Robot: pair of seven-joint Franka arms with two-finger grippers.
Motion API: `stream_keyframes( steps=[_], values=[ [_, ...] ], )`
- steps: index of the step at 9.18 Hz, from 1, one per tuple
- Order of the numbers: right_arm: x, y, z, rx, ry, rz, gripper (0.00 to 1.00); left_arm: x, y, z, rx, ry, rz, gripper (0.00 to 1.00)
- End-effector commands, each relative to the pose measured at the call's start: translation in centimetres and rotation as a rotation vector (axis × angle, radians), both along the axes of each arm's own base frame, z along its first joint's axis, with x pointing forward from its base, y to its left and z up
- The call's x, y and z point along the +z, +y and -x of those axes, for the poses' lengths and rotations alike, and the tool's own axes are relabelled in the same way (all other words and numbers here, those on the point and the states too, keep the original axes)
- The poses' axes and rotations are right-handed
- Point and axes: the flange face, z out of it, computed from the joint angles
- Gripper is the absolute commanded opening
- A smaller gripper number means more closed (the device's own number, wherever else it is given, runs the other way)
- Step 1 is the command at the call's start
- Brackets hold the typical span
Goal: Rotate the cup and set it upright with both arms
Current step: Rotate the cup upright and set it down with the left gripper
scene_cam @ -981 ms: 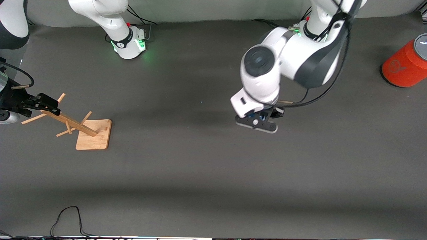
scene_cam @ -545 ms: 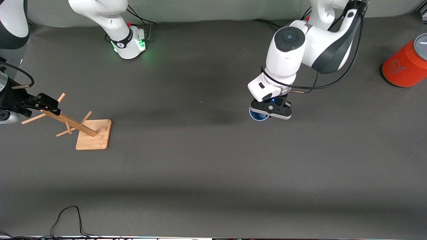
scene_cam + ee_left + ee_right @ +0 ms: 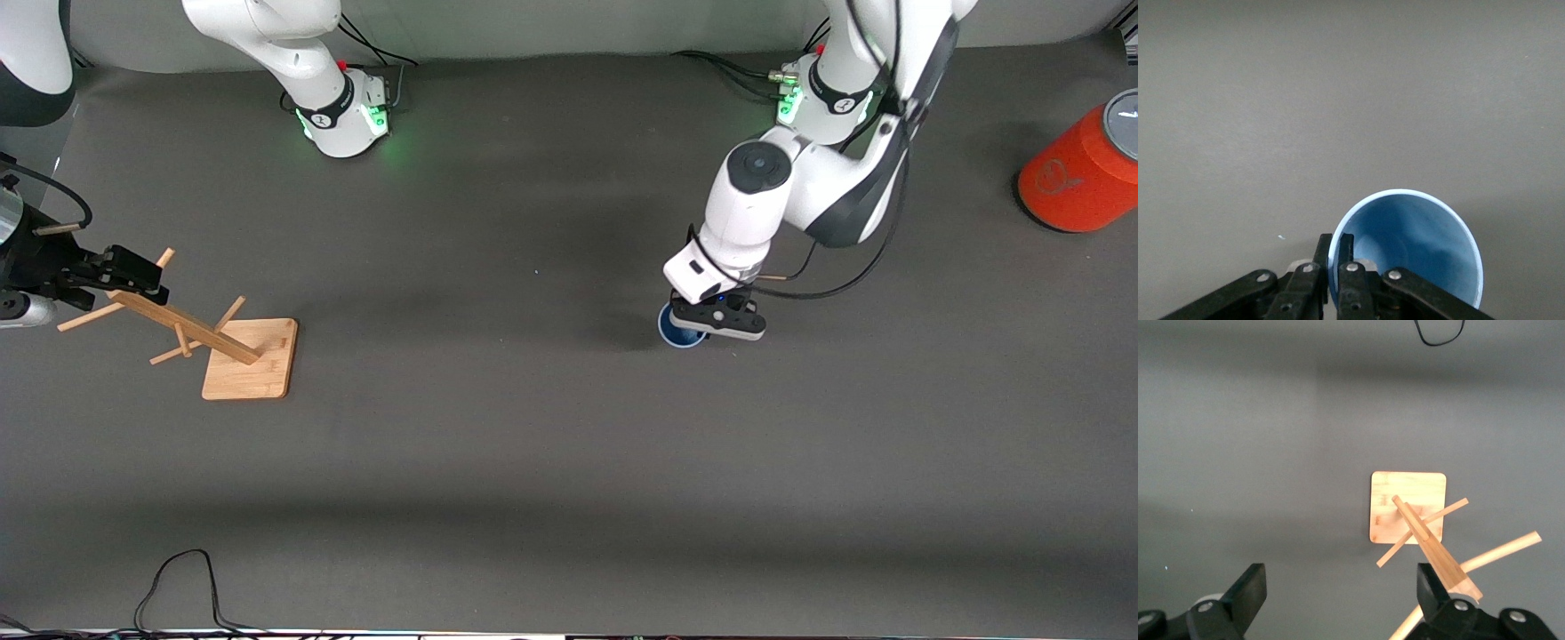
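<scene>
Lowered since half a second ago, the left gripper (image 3: 717,322) is still well above the bench (image 3: 533,462) and moving down, roughly midway between the edge along the robots' bases and the front camera's edge, toward the left arm's end. Its jaws are pinched narrow on the wall of the cup (image 3: 679,327), one finger inside the rim and one outside, as the left wrist view shows. The cup (image 3: 1408,250) faces mouth-up, its blue interior open to the wrist camera.

Uprighting appears essentially done; what seems left is setting it firmly down and letting go. Whether its base already touches the bench cannot be made out, since the gripper covers most of it from the front.

Near the right arm's end, the right gripper (image 3: 116,271) hangs with jaws wide over the top of the wooden rack (image 3: 222,342), waiting. That arm is cut off at the frame's edge. An orange-red cylinder (image 3: 1080,173) stands by the corner at the left arm's end, partly out of frame.
</scene>
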Motion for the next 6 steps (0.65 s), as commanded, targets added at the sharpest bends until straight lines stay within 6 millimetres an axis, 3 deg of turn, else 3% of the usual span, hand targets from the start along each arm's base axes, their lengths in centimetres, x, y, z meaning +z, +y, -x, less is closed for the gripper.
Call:
stream_keyframes(
  steps=[1, 6],
  values=[
    [1.0, 0.1, 0.7, 0.006, 0.014, -0.021, 1.00, -3.6, -0.9, 0.8, 0.043, -0.047, 0.016, 0.00],
    [0.4, -0.2, 0.9, 0.000, 0.051, -0.023, 1.00, -5.1, -1.2, 1.3, 0.089, -0.051, 0.029, 0.00]
  ],
)
